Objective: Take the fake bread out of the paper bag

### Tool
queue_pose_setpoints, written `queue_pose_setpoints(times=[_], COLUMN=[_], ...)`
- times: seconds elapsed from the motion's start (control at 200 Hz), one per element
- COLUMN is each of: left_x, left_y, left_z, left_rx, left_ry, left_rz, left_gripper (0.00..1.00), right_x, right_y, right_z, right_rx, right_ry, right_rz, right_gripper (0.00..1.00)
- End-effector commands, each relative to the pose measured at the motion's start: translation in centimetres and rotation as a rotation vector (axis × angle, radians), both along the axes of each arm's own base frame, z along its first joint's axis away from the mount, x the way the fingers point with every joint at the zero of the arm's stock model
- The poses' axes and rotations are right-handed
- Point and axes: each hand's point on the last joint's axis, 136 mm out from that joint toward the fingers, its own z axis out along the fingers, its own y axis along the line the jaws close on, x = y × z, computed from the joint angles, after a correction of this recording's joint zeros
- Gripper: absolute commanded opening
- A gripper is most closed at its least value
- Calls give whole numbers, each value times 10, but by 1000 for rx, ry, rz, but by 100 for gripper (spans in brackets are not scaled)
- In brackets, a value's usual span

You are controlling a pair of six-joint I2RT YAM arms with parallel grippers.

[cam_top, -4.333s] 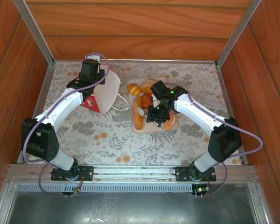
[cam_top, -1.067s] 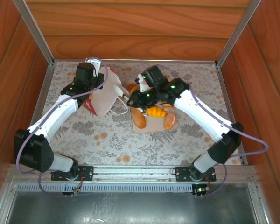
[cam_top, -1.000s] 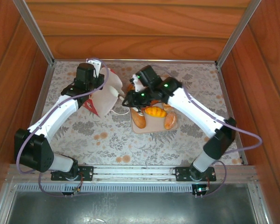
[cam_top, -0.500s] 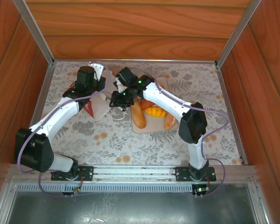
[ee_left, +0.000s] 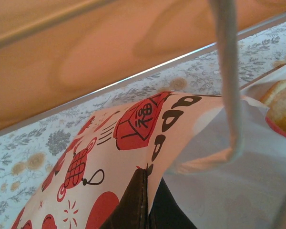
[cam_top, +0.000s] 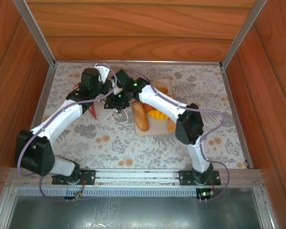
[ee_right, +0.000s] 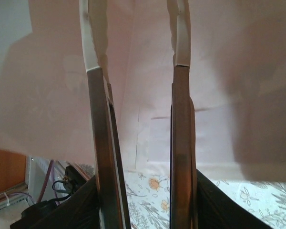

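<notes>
Paper bag (cam_top: 101, 110) is seen at the far left of the floral tabletop (cam_top: 109, 138), just left of the beige tray (cam_top: 150, 133); whether it is upright or tipped cannot be told from above. The left gripper (cam_top: 98, 93) is pressed together on the bag's edge. In the left wrist view its dark fingers (ee_left: 131, 212) are closed tight, with the red-and-white printed paper pinched at the seam between them; a white cord handle (ee_left: 227, 71) is hung across that view. The right arm is stretched over the tray, and the right gripper (cam_top: 116, 98) is set at the bag's mouth. In the right wrist view its fingers (ee_right: 99, 143) are spread apart, nothing is caught between them, and pale paper is seen around and behind them. Fake bread is laid on the tray: a long loaf (cam_top: 142, 118) and an orange bun (cam_top: 157, 114) are seen clearly; other pieces are partly hidden under the right arm. One golden-brown piece (ee_left: 282, 100) is seen at the right edge of the left wrist view, beyond the bag's white paper; whether it is in the bag or on the tray cannot be told.
</notes>
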Motion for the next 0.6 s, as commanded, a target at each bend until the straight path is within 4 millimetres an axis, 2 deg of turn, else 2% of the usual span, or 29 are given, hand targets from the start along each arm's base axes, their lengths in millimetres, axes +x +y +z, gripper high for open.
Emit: queue_pose_setpoints(times=[0.0,0.18,0.345,0.595], left_x=[7,11,8,-2], left_y=[-7,-7,-7,-6], left_z=[10,11,20,28], left_rx=[1,9,2,30], left_ry=[-41,-47,-67,-94], left_rz=[3,26,24,-21], left_gripper=[0,0,0,0], right_x=[-4,-5,-8,6], right_y=[13,17,23,23], right_z=[2,-9,-15,-27], right_rx=[39,51,98,107], right_ry=[38,72,127,166], right_rz=[10,2,7,-42], right_gripper=[46,46,48,51])
